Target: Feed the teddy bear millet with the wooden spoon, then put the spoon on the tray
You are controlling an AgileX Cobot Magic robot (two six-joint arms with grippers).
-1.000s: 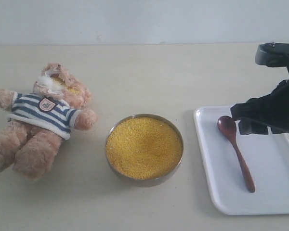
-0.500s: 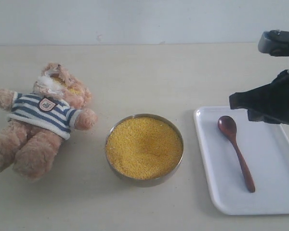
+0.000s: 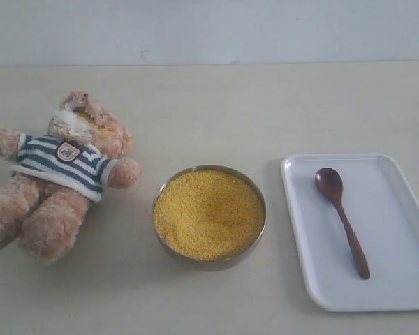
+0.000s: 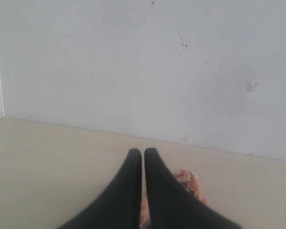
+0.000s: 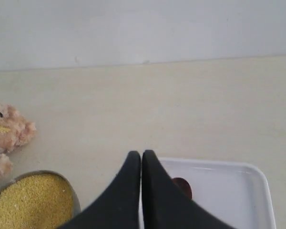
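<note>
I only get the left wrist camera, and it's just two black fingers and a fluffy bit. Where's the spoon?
Observer: The wooden spoon lies flat on the white tray, on the right side of the exterior view.
Operator: Is anybody holding it?
Observer: No. The right tool is shut on nothing, and the spoon lies free.
Operator: What's the fluffy bit?
Observer: That's the teddy bear, lying on its back to the left of the metal bowl of millet.
</note>
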